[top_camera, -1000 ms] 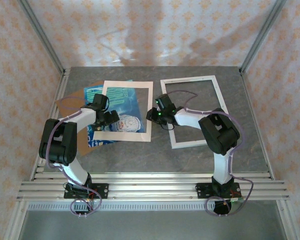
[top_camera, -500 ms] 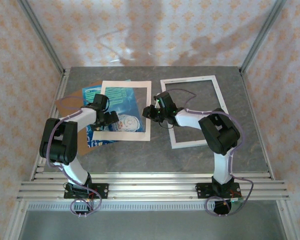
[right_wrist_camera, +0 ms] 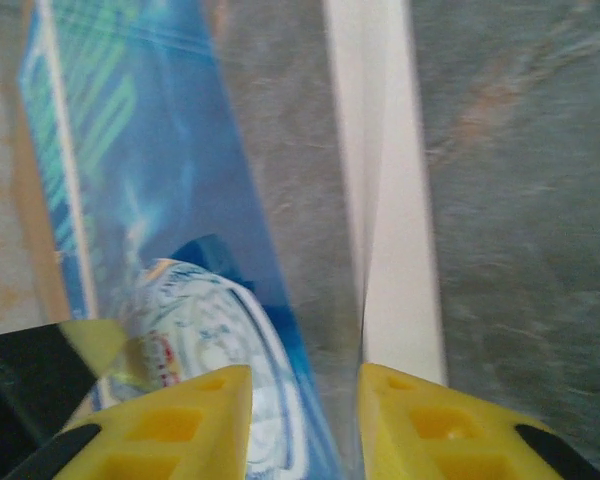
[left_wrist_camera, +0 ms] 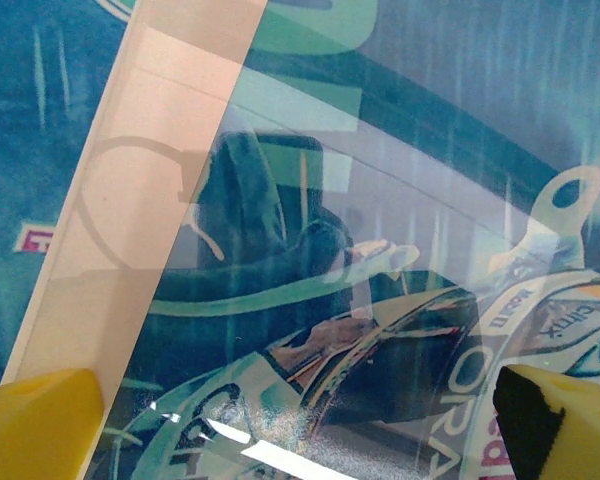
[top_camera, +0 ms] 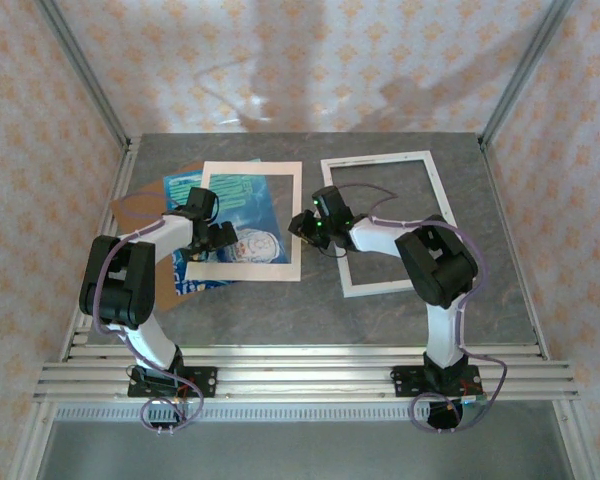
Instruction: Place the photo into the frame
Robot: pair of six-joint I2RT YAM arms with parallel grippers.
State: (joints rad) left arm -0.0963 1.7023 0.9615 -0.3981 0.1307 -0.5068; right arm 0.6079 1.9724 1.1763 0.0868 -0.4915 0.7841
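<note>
The photo [top_camera: 242, 215] lay flat on the left half of the table [top_camera: 280, 310], under the cream mat [top_camera: 252, 167] and apart from the frame [top_camera: 375, 157] at right. The left gripper [top_camera: 213, 238] hung low over the photo, jaws spread wide. The right gripper [right_wrist_camera: 305, 420] straddled the mat's right border with its 2 fingers narrowly apart. Whether they pinched it could not be told.

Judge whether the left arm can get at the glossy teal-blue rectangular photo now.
Probably, but only partly: the open left gripper hangs over the photo, yet the wide-bordered cream paper mat lies on it, leaving its middle and left strip bare.
</note>
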